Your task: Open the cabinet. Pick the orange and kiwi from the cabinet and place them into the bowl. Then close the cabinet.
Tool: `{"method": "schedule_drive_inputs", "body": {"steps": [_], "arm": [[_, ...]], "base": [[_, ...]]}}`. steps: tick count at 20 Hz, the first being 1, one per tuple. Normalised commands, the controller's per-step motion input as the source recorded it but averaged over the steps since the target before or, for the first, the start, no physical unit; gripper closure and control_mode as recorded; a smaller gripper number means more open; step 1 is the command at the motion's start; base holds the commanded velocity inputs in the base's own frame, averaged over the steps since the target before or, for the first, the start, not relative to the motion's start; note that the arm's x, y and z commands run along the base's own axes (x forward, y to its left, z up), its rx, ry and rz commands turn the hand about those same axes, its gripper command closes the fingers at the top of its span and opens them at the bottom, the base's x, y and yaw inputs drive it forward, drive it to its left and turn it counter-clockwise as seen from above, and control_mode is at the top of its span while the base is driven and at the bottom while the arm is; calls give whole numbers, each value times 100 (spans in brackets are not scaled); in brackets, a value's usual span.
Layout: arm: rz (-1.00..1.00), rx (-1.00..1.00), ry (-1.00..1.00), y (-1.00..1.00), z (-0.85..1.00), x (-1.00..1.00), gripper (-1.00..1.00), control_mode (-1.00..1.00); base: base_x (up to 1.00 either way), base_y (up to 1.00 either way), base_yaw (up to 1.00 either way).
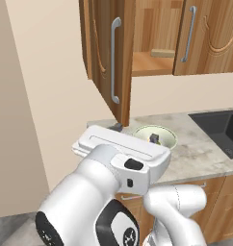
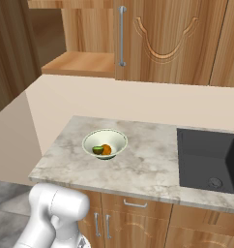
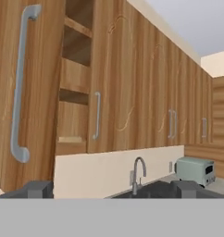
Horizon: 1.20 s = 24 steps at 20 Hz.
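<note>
Jaws: spread wide, empty, facing the open brown wood-grain cabinet (image 3: 40, 92) door's silver bar handle (image 3: 19, 88), likely for closing; orange (image 2: 106, 149) and kiwi (image 2: 97, 150) lie below in pale bowl (image 2: 105, 143) on bench.

Orange (image 2: 107, 149) beside kiwi (image 2: 97, 150) in bowl (image 2: 118, 138)

The arm (image 1: 113, 202) was glossy white, built of fat rounded segments with black bands at the joints, one band bearing a small white emblem. Its flat white hand housing (image 1: 121, 149) carried grooved lines and a dark oval inset. The end effector (image 3: 111, 189) had small, dark grey, blocky fingertips (image 3: 38, 189).
</note>
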Motion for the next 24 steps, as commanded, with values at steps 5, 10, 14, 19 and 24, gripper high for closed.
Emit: {"method": "schedule_drive_inputs", "body": {"steps": [5,10,14,19,24], "arm": [[-6,0,0,31,-16,51,-100,-100],[-6,0,0,23,-11,53,-100,-100],[-6,0,0,18,-6,55,-100,-100],[-6,0,0,14,-11,60,-100,-100],[-7,0,0,10,-11,49,-100,-100]], "base": [[0,0,0],[0,0,0],[0,0,0],[0,0,0],[0,0,0]]}}
